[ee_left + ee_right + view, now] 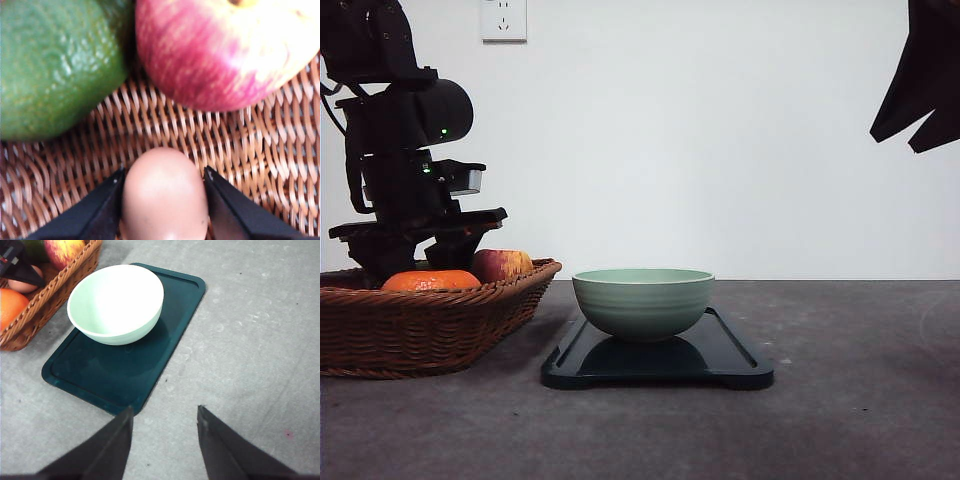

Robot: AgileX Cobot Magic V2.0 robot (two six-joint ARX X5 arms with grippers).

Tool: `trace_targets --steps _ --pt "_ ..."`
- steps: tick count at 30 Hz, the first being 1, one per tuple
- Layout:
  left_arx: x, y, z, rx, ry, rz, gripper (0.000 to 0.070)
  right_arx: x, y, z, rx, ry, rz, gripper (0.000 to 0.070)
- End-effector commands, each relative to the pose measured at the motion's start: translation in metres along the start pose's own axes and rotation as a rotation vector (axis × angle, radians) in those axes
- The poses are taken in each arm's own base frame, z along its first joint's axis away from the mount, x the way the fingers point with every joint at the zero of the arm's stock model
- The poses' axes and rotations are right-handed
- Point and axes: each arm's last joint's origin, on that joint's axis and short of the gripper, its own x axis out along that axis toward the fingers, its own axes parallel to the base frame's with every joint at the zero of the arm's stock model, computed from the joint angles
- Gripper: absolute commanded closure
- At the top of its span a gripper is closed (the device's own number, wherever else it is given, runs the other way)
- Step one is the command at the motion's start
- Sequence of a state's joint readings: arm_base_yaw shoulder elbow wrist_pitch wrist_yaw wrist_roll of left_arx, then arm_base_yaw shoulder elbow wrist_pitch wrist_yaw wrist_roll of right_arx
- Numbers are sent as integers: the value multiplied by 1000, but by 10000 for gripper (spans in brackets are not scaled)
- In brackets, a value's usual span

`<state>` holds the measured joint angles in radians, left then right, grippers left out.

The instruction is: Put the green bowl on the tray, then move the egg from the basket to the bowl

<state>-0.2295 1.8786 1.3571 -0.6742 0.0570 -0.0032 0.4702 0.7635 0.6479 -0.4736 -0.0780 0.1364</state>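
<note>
Apple (220, 50) and green fruit (55, 65) crowd the egg (164, 197) bracketed by left end effector (164, 200).

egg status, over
Left gripper down in basket, fingers either side of egg. Right gripper open, empty. Green bowl on tray. Apple close by.

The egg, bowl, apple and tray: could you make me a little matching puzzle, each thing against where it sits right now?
Things:
1. egg
2. green bowl
3. apple
4. tray

Places:
A. flat on the grey table
B. between the left gripper's jaws, in the basket
C. lying free in the basket
D. on the tray

Pairs: 1-B, 2-D, 3-C, 4-A
</note>
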Motion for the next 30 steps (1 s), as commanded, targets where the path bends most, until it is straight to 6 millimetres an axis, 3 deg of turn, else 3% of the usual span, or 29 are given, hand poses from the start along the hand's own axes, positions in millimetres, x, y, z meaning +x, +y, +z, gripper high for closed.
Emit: trace_targets --steps 1,10,16,21,30 --pt "-13 0 6 -9 -33 3 461 1 1 2 8 -7 4 448" --pt "-78 0 4 -13 -196 6 472 1 1 2 8 -7 4 448" --pt "-112 -14 2 7 -303 -70 471 1 1 2 7 -8 4 448" --pt "-118 -40 5 55 -364 -215 470 1 1 2 7 -8 4 448" --pt "-125 -104 11 222 -537 -315 471 1 1 2 7 -8 5 448"
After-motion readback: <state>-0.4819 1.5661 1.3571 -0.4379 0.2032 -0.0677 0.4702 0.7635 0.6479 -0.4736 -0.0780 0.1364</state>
